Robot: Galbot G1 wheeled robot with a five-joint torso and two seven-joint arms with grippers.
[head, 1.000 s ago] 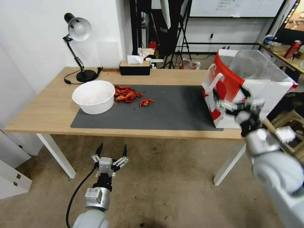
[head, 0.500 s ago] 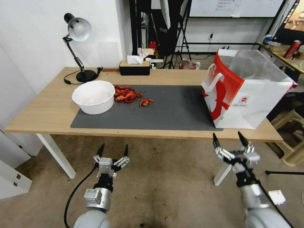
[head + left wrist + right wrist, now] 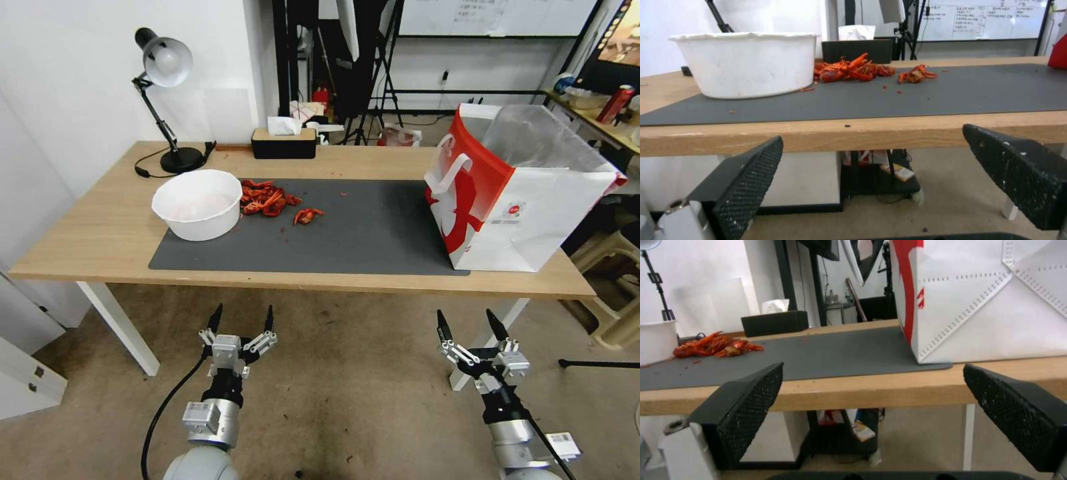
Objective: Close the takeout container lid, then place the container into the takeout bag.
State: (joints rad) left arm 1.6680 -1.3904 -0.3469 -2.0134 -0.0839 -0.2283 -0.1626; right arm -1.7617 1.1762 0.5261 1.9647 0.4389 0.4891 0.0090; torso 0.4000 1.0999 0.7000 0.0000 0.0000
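Your right gripper [image 3: 468, 321] has dropped away from the takeout bag [image 3: 513, 200] since a second ago and is now hanging in front of the surface [image 3: 80, 227] edge, jaws spread. Your left gripper [image 3: 241, 315] is waiting level with it, jaws spread too. The bag is standing at the mat's [image 3: 360, 227] right end; your right wrist camera is catching its creased side [image 3: 996, 306].
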